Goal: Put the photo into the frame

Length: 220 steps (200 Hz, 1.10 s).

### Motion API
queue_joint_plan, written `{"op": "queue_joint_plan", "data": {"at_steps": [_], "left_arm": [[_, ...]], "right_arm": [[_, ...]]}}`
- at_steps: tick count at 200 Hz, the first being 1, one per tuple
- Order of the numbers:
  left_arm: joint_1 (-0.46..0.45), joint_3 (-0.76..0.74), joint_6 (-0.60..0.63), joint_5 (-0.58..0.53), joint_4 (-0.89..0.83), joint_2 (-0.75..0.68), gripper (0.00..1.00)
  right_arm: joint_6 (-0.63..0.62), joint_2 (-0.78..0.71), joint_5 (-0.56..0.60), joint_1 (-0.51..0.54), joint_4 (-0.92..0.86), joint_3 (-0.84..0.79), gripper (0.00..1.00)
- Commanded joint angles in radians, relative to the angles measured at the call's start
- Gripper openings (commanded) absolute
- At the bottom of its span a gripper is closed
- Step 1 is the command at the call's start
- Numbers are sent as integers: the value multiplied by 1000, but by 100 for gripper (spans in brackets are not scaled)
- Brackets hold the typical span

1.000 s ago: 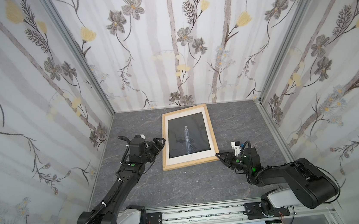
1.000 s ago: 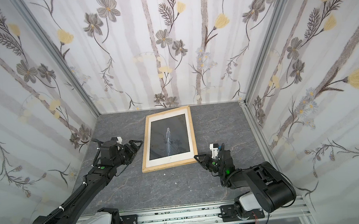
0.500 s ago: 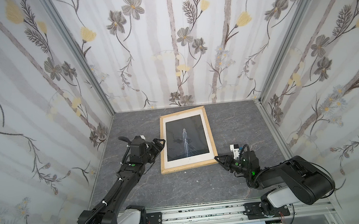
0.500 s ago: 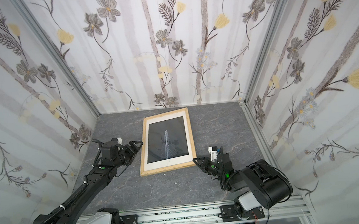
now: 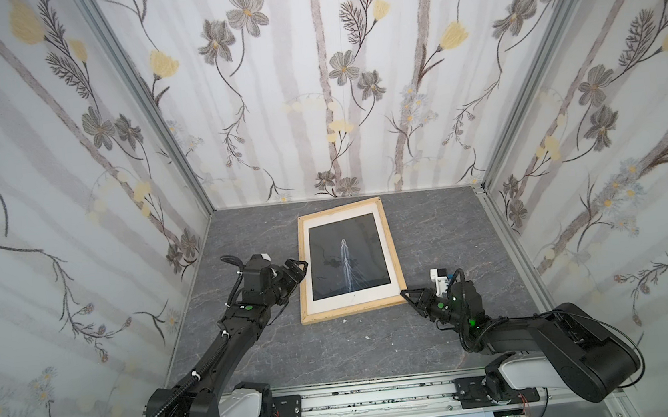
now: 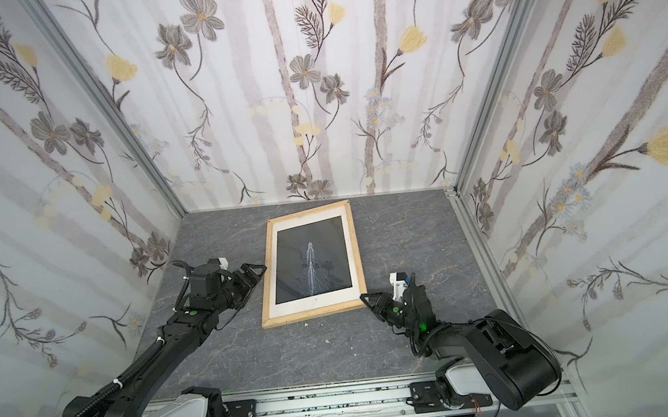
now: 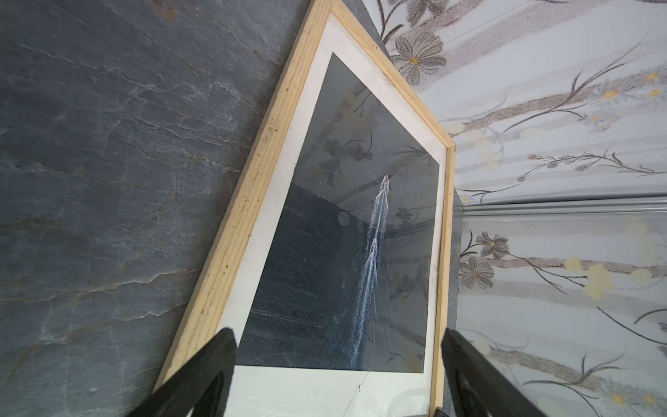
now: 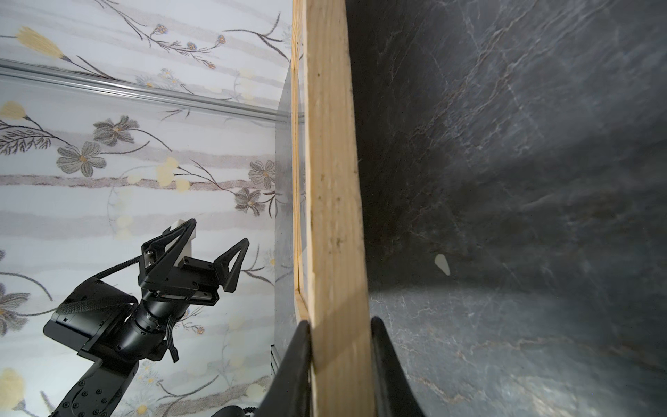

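Note:
The frame (image 5: 354, 310) (image 6: 313, 314) of light wood lies on the dark stone table, with the photo (image 5: 345, 258) (image 6: 310, 262) inside it behind a white mat: a dark picture with a white streak. My right gripper (image 5: 404, 293) (image 6: 364, 297) is shut on the frame's near right corner; in the right wrist view its jaws (image 8: 341, 343) clamp the wooden strip (image 8: 335, 180). My left gripper (image 5: 298, 271) (image 6: 257, 275) stands open beside the frame's left side, holding nothing. The left wrist view shows its fingers (image 7: 220, 346) spread over the frame (image 7: 231, 252) and the photo (image 7: 325, 270).
Flowered walls close in the table on three sides, and a metal rail (image 5: 384, 397) runs along the front. A small white chip (image 5: 365, 337) lies on the stone (image 5: 338, 355) in front of the frame. The left gripper (image 8: 220, 231) shows in the right wrist view beyond the frame.
The frame has slid slightly to the left and toward the front, with my right gripper on its corner. The left arm has hardly moved.

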Motion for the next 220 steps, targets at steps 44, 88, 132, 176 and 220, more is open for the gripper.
{"op": "queue_joint_plan", "data": {"at_steps": [44,88,132,176,220], "left_arm": [[0,-4,18,-12,23,8,88],[0,1,22,-15,19,10,89],[1,1,22,-19,17,11,89],[1,8,29,-27,12,17,89],[0,39,77,-81,-47,39,89]], "right_arm": [[-70,-57,132,1,-311,27,21],[-70,-64,151,8,-368,30,33],[-93,-121,181,11,-448,41,45],[-154,-196,234,17,-600,85,86],[-282,-238,327,17,-778,181,88]]}}
